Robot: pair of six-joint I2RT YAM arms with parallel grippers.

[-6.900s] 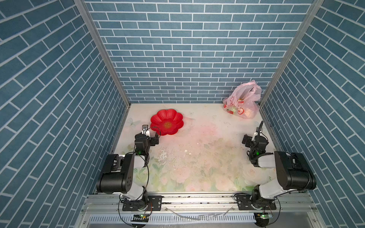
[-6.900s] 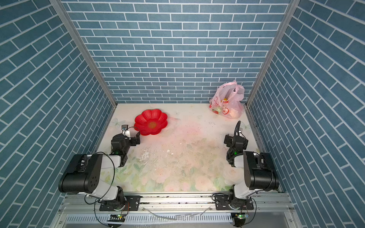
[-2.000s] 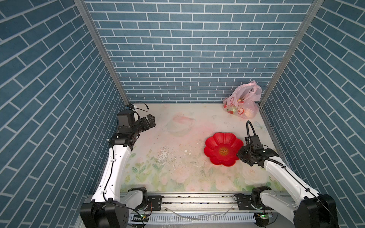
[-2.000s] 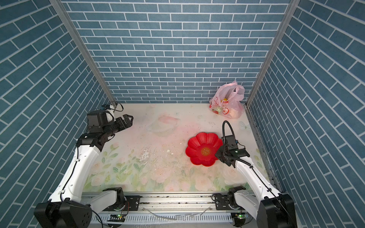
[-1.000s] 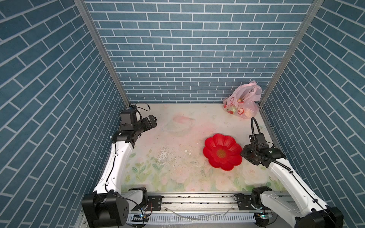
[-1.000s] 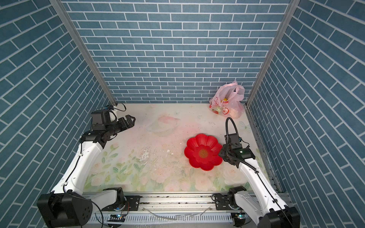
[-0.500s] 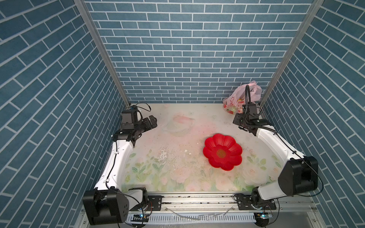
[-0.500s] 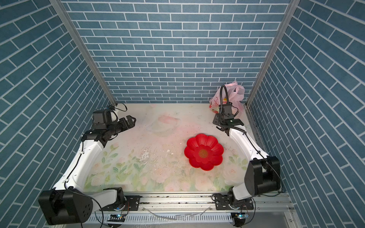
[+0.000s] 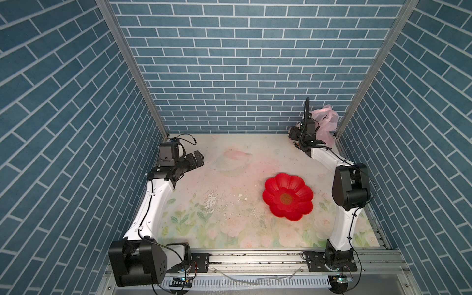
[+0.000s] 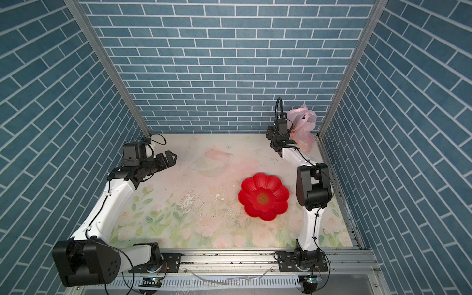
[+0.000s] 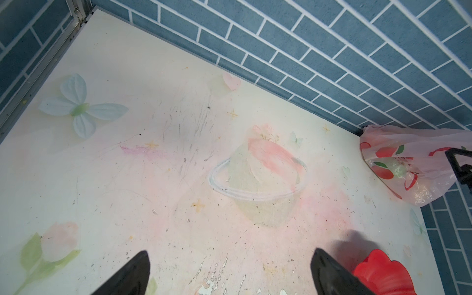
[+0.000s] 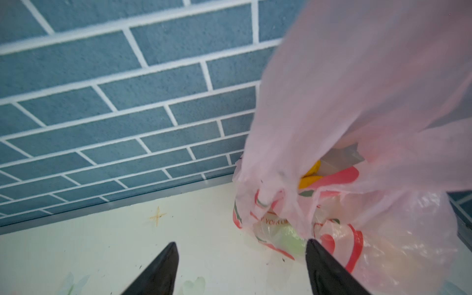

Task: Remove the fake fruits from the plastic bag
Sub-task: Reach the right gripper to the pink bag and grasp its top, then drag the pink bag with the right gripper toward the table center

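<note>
Our right end effector (image 12: 240, 242) gapes empty just beside the plastic bag (image 12: 357, 97); we should pinch its loose upper film, not the fake fruits (image 12: 310, 176), and lift slowly. Our left end effector (image 11: 229, 252) hangs open.

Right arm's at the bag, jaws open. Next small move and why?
Probably shift the right gripper sideways onto the bag's upright handle before closing. Its jaws stand open with mostly bare table between them, and the bag sits off one finger, in the back corner. A yellow fruit shows through its mouth; none lie outside.
</note>
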